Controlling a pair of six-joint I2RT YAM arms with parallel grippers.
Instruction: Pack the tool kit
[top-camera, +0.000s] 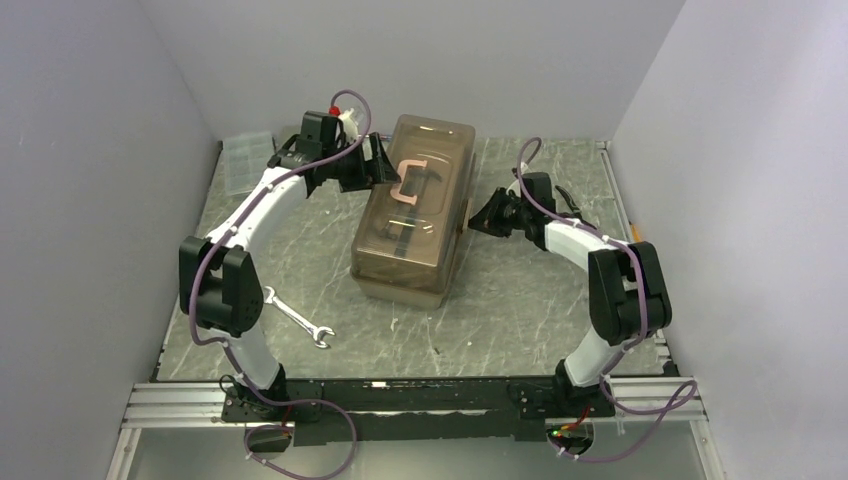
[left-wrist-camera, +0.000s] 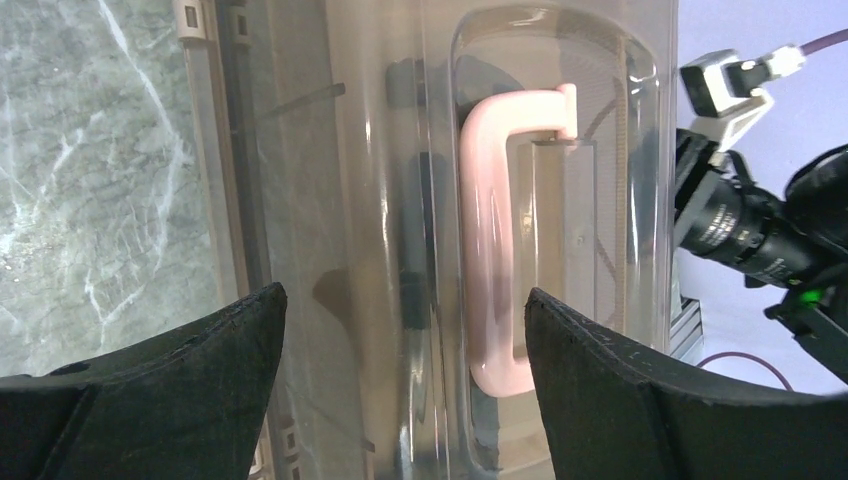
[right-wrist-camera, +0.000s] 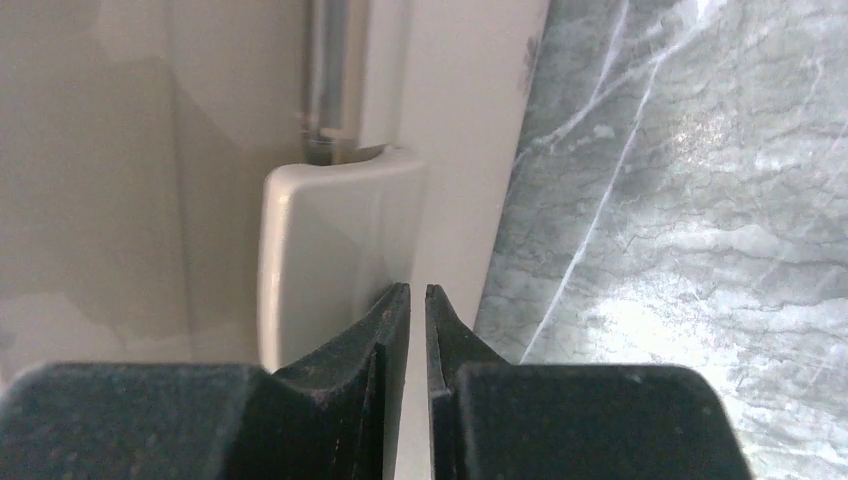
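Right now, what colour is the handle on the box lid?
The handle is pink; left wrist view.

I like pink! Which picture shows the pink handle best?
The left wrist view: the pink handle is big, close and whole. The top view shows it small and far away; the right wrist view shows none of it.

bright even overhead light, soft shadows, sheen on the table (right-wrist-camera: 650, 330), soft-focus wrist views
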